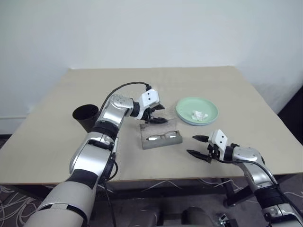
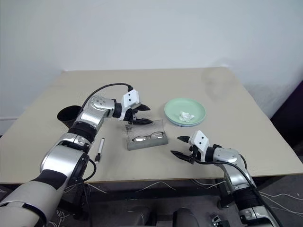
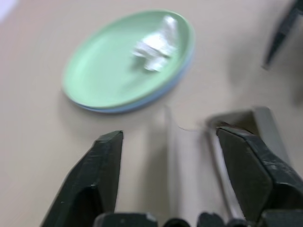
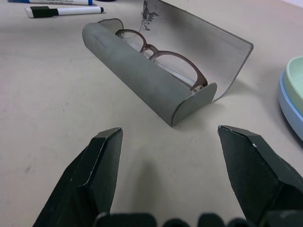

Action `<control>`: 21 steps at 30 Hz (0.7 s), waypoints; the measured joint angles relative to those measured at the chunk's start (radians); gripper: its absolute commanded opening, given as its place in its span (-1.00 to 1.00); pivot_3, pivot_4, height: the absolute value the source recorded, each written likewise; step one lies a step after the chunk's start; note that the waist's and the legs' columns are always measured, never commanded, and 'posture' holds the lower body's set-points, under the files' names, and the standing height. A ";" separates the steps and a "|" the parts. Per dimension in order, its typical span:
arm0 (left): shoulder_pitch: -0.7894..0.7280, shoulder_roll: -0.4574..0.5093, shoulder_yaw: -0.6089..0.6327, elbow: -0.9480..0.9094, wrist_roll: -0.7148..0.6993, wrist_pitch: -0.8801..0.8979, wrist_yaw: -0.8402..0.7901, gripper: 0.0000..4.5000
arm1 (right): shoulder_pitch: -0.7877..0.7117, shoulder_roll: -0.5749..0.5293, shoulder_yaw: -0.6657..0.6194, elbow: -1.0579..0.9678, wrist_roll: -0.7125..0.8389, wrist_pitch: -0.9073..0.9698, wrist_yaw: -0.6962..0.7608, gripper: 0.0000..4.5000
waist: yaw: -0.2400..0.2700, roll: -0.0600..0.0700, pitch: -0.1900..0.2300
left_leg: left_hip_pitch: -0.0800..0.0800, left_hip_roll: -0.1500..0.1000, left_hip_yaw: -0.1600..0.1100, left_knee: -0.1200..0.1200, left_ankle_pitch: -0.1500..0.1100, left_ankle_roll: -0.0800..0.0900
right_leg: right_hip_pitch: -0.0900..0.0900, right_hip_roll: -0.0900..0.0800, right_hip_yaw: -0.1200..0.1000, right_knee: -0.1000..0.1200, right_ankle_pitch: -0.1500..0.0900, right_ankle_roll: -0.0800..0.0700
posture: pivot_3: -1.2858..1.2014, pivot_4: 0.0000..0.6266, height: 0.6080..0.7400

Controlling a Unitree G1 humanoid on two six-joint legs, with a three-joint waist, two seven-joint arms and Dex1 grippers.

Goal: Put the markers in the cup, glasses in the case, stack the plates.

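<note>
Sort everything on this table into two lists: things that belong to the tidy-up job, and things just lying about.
Belongs to the job:
- glasses, lying in the open case
- markers on the table
- black cup
- plates, already stacked, mint green on light blue

Just lying about:
- crumpled white tissue on the top plate

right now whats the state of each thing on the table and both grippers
case: lid open, glasses inside
glasses: lying in the case
plates: stacked, mint green on light blue, tissue on top
cup: upright on the table
markers: lying on the table, not in the cup
left gripper: open, above the case lid
right gripper: open, holding nothing
</note>
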State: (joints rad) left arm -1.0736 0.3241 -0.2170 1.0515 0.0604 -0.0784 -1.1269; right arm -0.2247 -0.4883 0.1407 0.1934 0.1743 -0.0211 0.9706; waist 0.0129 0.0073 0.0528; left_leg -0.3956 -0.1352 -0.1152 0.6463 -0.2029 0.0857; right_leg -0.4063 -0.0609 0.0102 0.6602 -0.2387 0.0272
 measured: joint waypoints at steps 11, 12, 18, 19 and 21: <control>-0.009 -0.004 -0.053 0.141 0.155 -0.090 0.205 -0.98 | -0.027 -0.021 -0.027 -0.037 0.011 0.002 0.000 0.55 | 0.001 0.000 0.000 | 0.000 0.000 0.000 0.000 0.000 0.000 | 0.000 0.000 0.000 0.000 0.000 0.000 | 0.03 -1.00 0.91; -0.009 -0.007 -0.062 0.150 0.168 -0.092 0.210 -0.98 | -0.033 -0.022 -0.032 -0.041 0.011 0.003 0.000 0.55 | 0.001 0.000 0.000 | 0.000 0.000 0.000 0.000 0.000 0.000 | 0.000 0.000 0.000 0.000 0.000 0.000 | 0.03 -1.00 0.91; -0.008 -0.009 -0.083 0.161 0.195 -0.110 0.115 -0.98 | -0.052 -0.021 -0.082 -0.065 0.053 0.029 -0.014 0.55 | 0.001 -0.001 0.000 | -0.001 0.000 0.000 0.000 0.000 0.000 | 0.000 0.000 0.000 0.000 0.000 0.000 | 0.03 -1.00 0.91; -0.008 -0.006 -0.078 0.155 0.191 -0.110 0.087 -0.98 | -0.060 -0.024 -0.095 -0.068 0.062 0.035 -0.017 0.55 | 0.001 -0.001 0.000 | -0.001 0.000 0.000 0.000 0.000 0.000 | 0.000 0.000 0.000 0.000 0.000 0.000 | 0.03 -1.00 0.91; 0.003 -0.001 -0.070 0.132 0.167 -0.109 0.027 -0.98 | -0.075 -0.034 -0.109 -0.072 0.072 0.042 -0.017 0.55 | 0.001 -0.001 0.000 | -0.001 0.000 0.000 0.000 0.000 0.000 | 0.000 0.000 0.000 0.000 0.000 0.000 | 0.03 -1.00 0.91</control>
State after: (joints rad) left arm -1.0709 0.3229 -0.2873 1.1837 0.2277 -0.1874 -1.0999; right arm -0.2993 -0.5227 0.0312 0.1217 0.2462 0.0209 0.9534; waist 0.0137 0.0068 0.0526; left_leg -0.3962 -0.1353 -0.1152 0.6465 -0.2029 0.0858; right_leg -0.4065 -0.0611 0.0098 0.6600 -0.2384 0.0270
